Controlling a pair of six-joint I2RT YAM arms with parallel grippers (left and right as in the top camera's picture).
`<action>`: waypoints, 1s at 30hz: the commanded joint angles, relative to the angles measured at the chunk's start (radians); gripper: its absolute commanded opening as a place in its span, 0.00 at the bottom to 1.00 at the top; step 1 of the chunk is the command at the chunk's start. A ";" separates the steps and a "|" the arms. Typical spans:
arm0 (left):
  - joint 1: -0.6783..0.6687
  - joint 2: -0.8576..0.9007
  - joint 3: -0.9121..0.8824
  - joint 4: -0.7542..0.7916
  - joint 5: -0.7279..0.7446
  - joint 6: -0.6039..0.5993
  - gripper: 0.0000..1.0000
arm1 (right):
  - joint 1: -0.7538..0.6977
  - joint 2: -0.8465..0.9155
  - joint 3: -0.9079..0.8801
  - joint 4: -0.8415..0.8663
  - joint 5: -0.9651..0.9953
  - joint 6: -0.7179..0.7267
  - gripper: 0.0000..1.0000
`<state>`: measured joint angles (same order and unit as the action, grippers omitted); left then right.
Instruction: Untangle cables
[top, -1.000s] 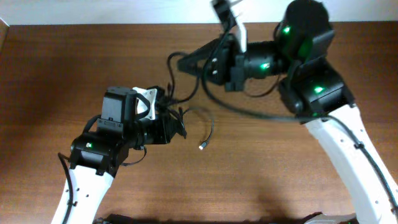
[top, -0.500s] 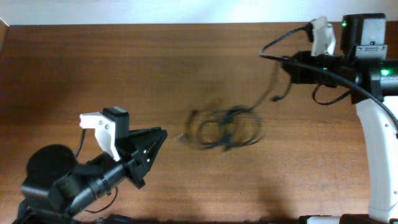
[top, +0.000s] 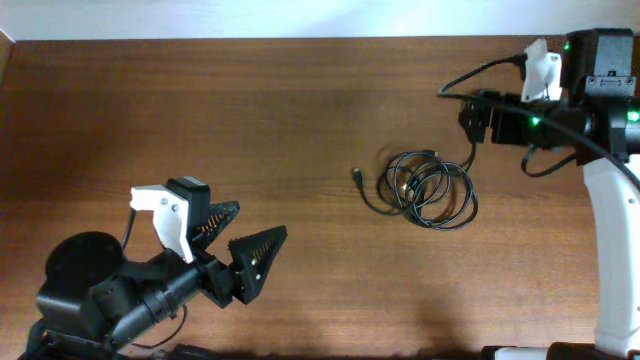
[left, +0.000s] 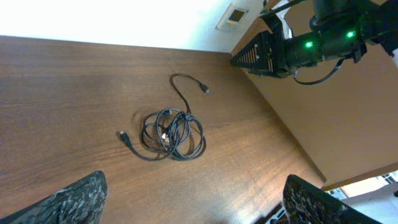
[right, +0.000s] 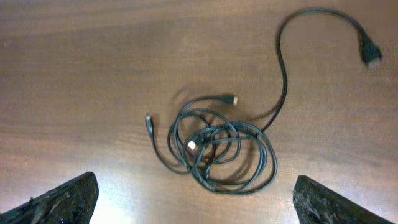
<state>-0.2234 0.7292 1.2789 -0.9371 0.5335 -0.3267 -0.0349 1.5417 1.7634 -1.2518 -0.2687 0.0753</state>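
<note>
The cables (top: 430, 190) lie as one loose black coil on the wooden table, right of centre. One plug end (top: 357, 176) sticks out to the left, and a strand runs up toward the right arm. My left gripper (top: 260, 222) hovers open at the lower left, far from the coil and holding nothing. My right gripper (top: 468, 115) is up at the right, just above the coil, also open and empty. The left wrist view shows the coil (left: 173, 134) well ahead of its gripper (left: 196, 205). In the right wrist view the coil (right: 221, 149) lies between the spread fingers of its gripper (right: 196, 205), with a long strand ending in a plug (right: 371, 53).
A white wall borders the table's far edge (top: 250, 38). A small wall plate (left: 236, 14) shows in the left wrist view, where the table's right edge (left: 292, 149) drops off. The right arm's own thick wire (top: 480, 75) loops above its gripper.
The right arm has pulled back from the table's middle to its own side. Both grippers have gone from shut to open. The coil now lies on the table, further right than half a second ago.
</note>
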 joint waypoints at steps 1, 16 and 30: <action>-0.003 0.027 0.015 -0.053 -0.008 0.030 0.93 | 0.002 -0.005 0.000 -0.048 0.011 0.011 0.99; -0.003 0.056 0.014 -0.059 -0.096 0.029 0.99 | 0.107 0.140 -0.451 0.379 -0.038 -0.940 0.99; -0.003 0.061 0.014 -0.020 -0.157 0.029 0.99 | 0.159 0.367 -0.364 0.516 -0.129 -0.838 0.04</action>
<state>-0.2234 0.7876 1.2812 -0.9573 0.3981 -0.3099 0.0807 1.9797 1.3270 -0.7330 -0.3382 -0.8444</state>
